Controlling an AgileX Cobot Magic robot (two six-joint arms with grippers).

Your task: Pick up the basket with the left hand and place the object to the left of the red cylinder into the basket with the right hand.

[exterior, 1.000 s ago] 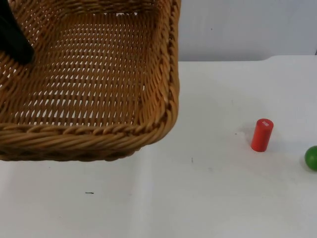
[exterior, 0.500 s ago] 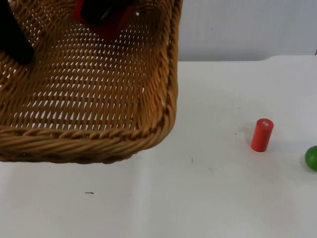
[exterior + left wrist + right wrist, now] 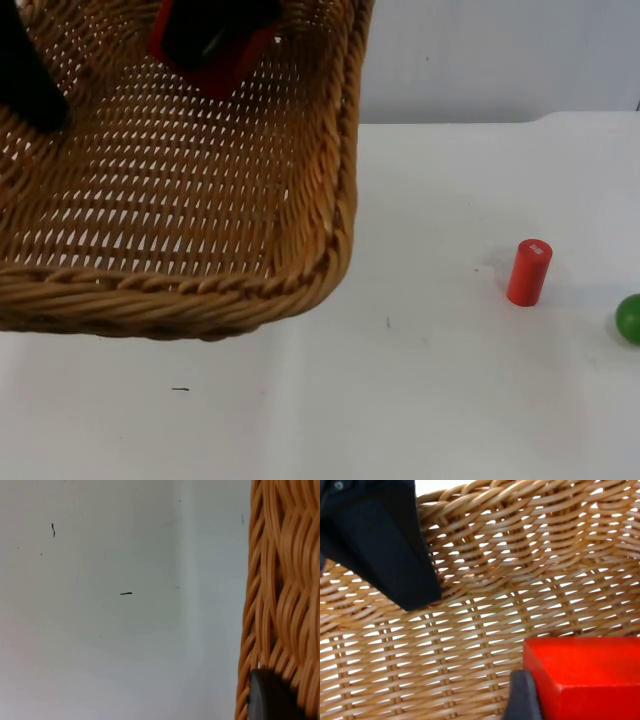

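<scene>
Right gripper [image 3: 215,40] holds a red block [image 3: 585,677] just above the floor of the basket [image 3: 180,200] — left gripper [image 3: 272,697] clamps the basket's rim, basket lifted off the table [image 3: 420,400]. Risk: the basket sits tilted, so a block let go high may bounce or slide toward the low near wall.

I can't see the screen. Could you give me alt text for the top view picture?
A large woven wicker basket hangs lifted above a white table, with the right gripper over its inside holding a red block. To the right on the table stand a red cylinder and a green ball.
</scene>
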